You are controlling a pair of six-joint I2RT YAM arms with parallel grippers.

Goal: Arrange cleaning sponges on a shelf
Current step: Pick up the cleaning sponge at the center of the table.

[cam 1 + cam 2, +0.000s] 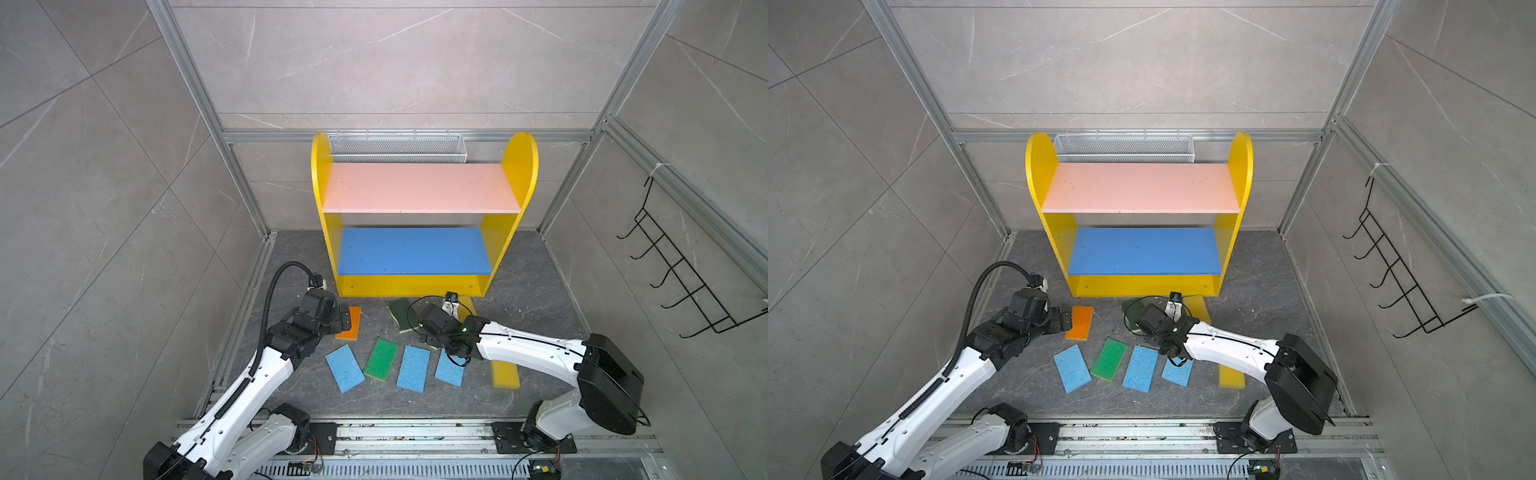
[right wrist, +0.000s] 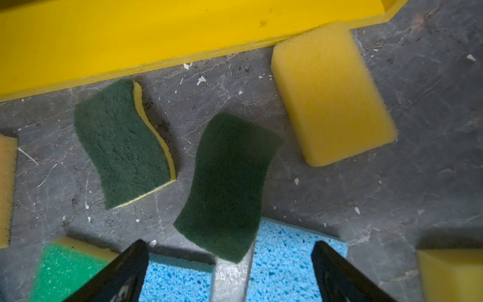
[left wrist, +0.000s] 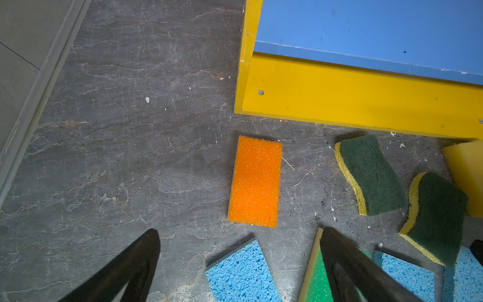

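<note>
Clock laid on the floor [image 3: 130, 157], twelve at the back wall. Down at six there's a flat row: three light blue sponges [image 1: 345, 368] with the bright green sponge [image 1: 381, 359] slotted among them, and a plain yellow sponge [image 1: 505, 376] out at four. All foam. I'd call them featherlight, squashy and unbreakable, so a firm pinch across the short width should do, jaws straddling the long edges right down to the floor.

The left gripper [image 3: 239, 232] hangs wide open with nothing in it, the orange sponge [image 3: 254, 180] just ahead at ten. The right gripper [image 2: 230, 244], equally spread and empty, sits over a wavy dark-green sponge [image 2: 227, 183] whose near end laps onto a blue one. Its narrow waist looks the natural hold, and the scouring face should bite rather than slip.

The second wavy sponge [image 2: 122, 141] and the second yellow sponge [image 2: 332, 96] lie at the foot of the shelf [image 1: 411, 286]. At twelve, the shelf itself — blue board [image 1: 411, 251] and pink board [image 1: 419, 187] carry no sponge. Behind it is the white mesh basket [image 1: 397, 147]; nothing shows inside.
</note>
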